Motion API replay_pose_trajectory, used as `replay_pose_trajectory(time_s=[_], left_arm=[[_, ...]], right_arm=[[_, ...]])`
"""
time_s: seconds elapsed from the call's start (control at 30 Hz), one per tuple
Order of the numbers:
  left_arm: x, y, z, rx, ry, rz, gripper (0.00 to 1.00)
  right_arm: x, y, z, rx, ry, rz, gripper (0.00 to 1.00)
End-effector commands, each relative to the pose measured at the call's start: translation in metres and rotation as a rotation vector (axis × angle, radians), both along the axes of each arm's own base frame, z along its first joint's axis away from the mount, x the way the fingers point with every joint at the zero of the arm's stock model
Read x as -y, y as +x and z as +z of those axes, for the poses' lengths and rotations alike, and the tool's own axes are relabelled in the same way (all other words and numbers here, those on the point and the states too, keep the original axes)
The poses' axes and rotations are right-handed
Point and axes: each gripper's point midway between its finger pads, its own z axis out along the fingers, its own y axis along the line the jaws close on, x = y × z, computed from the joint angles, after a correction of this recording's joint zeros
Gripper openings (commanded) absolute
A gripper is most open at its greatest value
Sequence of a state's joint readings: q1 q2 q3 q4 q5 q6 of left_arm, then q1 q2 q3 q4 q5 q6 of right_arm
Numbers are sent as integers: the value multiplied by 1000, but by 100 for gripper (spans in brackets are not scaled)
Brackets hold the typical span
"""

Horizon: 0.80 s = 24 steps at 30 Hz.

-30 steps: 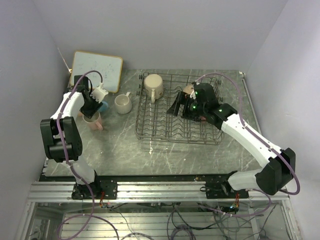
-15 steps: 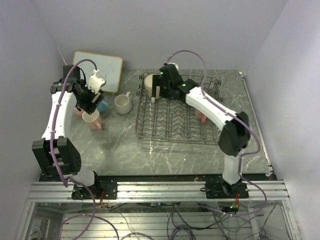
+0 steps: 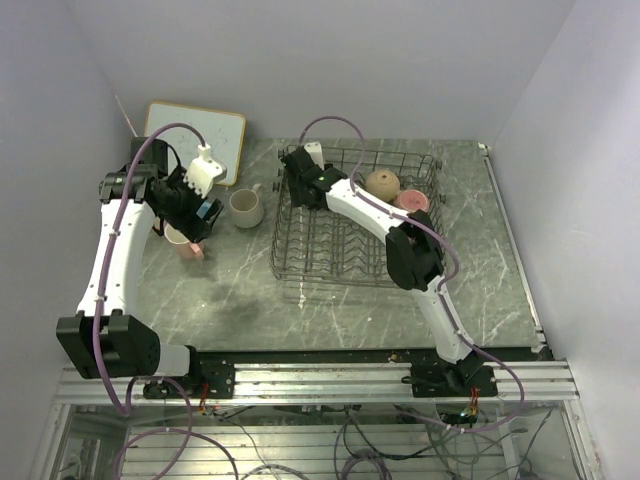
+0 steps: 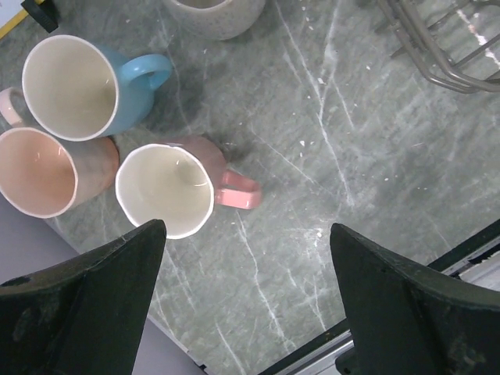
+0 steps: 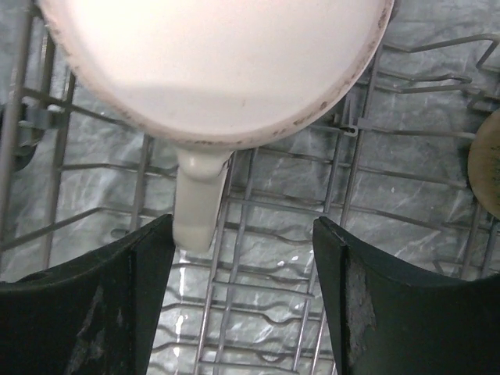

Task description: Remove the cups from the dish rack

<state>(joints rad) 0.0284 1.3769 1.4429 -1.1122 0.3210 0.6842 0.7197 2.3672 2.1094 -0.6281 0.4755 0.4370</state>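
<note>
The dish rack [image 3: 355, 262] stands mid-table; its wires fill the right wrist view [image 5: 258, 234]. A tan cup [image 3: 383, 184] and a dark pink-red cup [image 3: 411, 201] sit at its back right. My right gripper [image 3: 300, 186] [image 5: 242, 289] is open just above an upturned beige cup [image 5: 219, 62], its handle [image 5: 199, 199] by the left finger. My left gripper [image 3: 192, 212] [image 4: 250, 312] is open and empty above a light blue cup [image 4: 74, 86] and two pale pink cups [image 4: 39, 172] [image 4: 166, 190]. A cream-white cup [image 3: 246, 207] stands beside them.
A framed whiteboard [image 3: 195, 135] leans at the back left behind the cups. The rack's corner [image 4: 445, 39] shows at the top right of the left wrist view. The table's near edge and the metal rail [image 3: 320, 375] run along the front.
My right arm has swung from the rack's middle to its back left, over the beige cup. My left gripper has lifted away from the cups on the table.
</note>
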Motion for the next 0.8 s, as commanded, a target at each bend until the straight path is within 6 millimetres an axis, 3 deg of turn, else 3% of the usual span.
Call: replay_pose_trajectory(time_s=[0.0,0.37,0.77], left_arm=[[15,-14,2,-21,-72,-35,97],[15,-19,9,-5,-76,-30,97],[20,-23,12,2,-99,-40,97]], right_arm=[[3,22,12,94,-11,-42,67],[-6,36,-4,101,9,38,42],[-3,29,-13,77,11,42,9]])
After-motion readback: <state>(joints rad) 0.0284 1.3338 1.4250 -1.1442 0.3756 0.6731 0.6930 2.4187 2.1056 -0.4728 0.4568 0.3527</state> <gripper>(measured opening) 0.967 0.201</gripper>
